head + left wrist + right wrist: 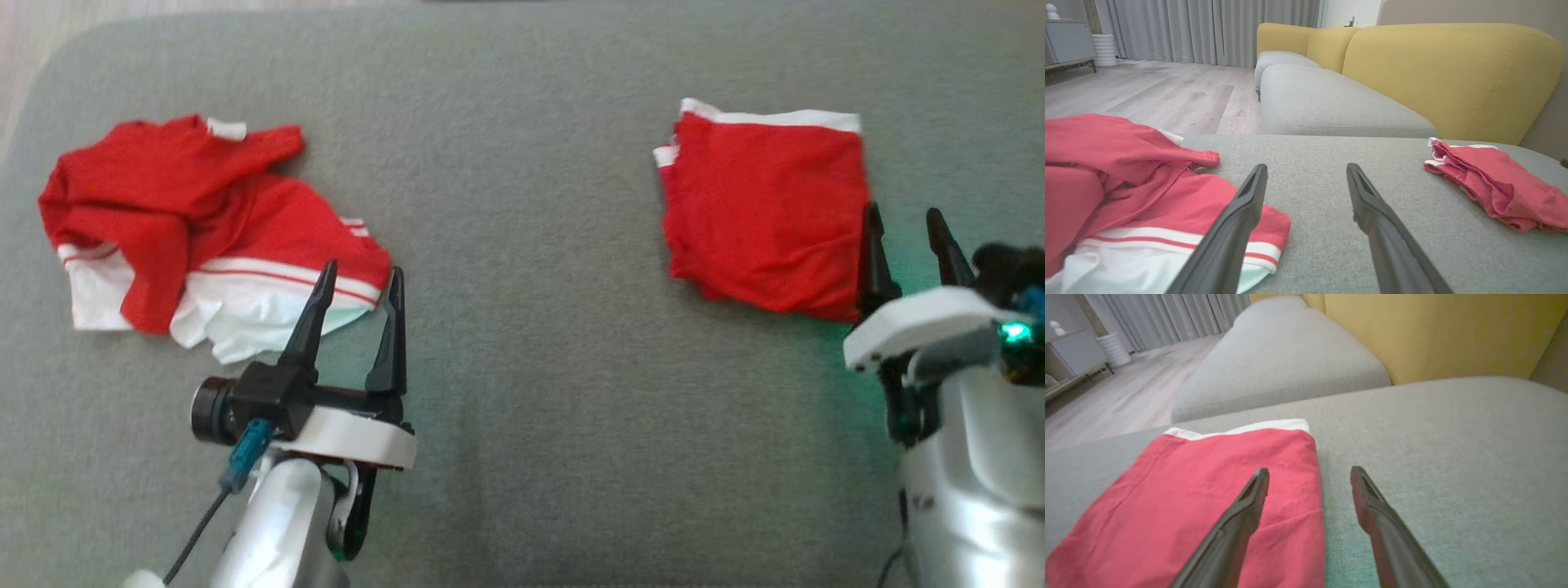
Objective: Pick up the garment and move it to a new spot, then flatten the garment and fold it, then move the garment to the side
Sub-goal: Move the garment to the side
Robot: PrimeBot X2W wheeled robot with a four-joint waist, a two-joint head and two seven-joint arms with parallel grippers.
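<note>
Left pincer (363,269) jaws wide apart, holding nothing, its left finger over the white hem of the crumpled red-and-white garment (204,220), which lies ahead and to its left; contact unclear. Right pincer (903,212) also spread, empty, its left finger at the right edge of the folded red garment (767,212). Both garments lie well apart on the grey cushion (531,327), with a yellow sofa back (1445,73) beyond.

No readable text, label or number anywhere.
</note>
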